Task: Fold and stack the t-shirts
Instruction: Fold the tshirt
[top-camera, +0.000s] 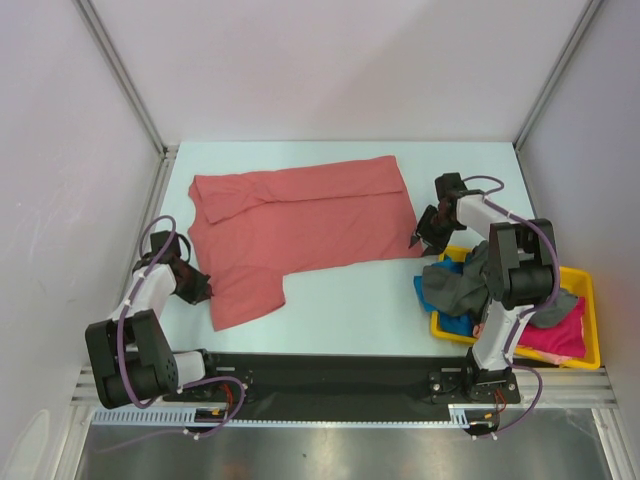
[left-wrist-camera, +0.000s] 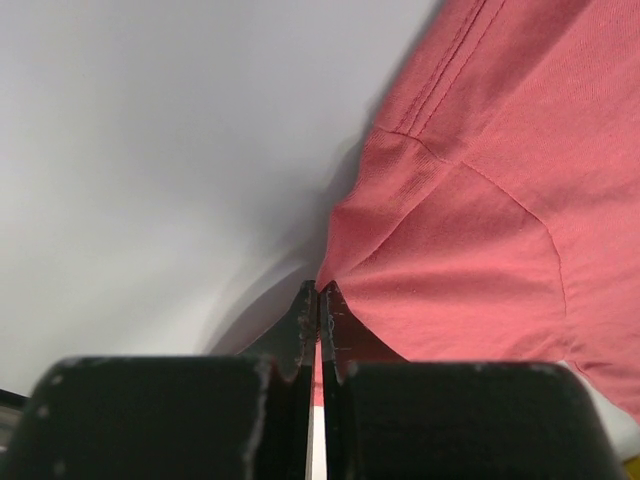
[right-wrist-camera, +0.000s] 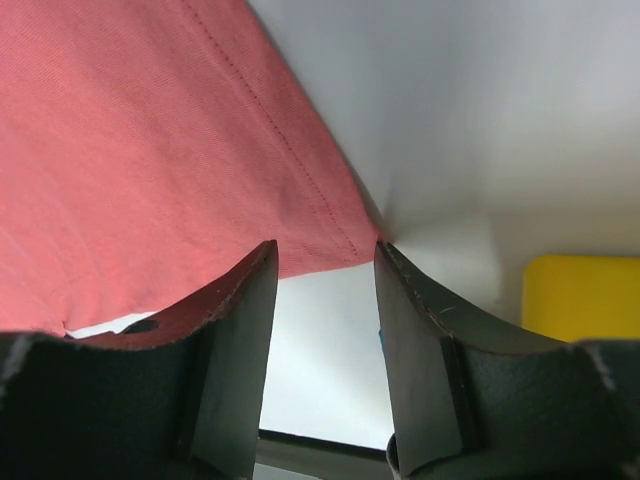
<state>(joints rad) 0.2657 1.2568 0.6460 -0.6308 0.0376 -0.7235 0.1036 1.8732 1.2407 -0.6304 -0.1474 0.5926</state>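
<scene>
A salmon-red t-shirt (top-camera: 300, 230) lies spread across the table, partly folded, with a sleeve pointing towards the near left. My left gripper (top-camera: 203, 290) sits at the shirt's left edge. In the left wrist view the left gripper (left-wrist-camera: 318, 295) is shut, with a sliver of the red cloth (left-wrist-camera: 480, 200) pinched between its fingers. My right gripper (top-camera: 418, 240) is at the shirt's near right corner. In the right wrist view the right gripper (right-wrist-camera: 325, 255) is open, its fingers straddling the hem corner of the shirt (right-wrist-camera: 130, 130). A dark grey tee (top-camera: 455, 285), a bright blue one (top-camera: 450, 325) and a magenta-pink one (top-camera: 555, 340) lie piled in the tray.
A yellow plastic tray (top-camera: 590, 290) stands at the near right beside the right arm and also shows in the right wrist view (right-wrist-camera: 575, 290). White walls with metal posts enclose the table on three sides. The black base rail runs along the near edge.
</scene>
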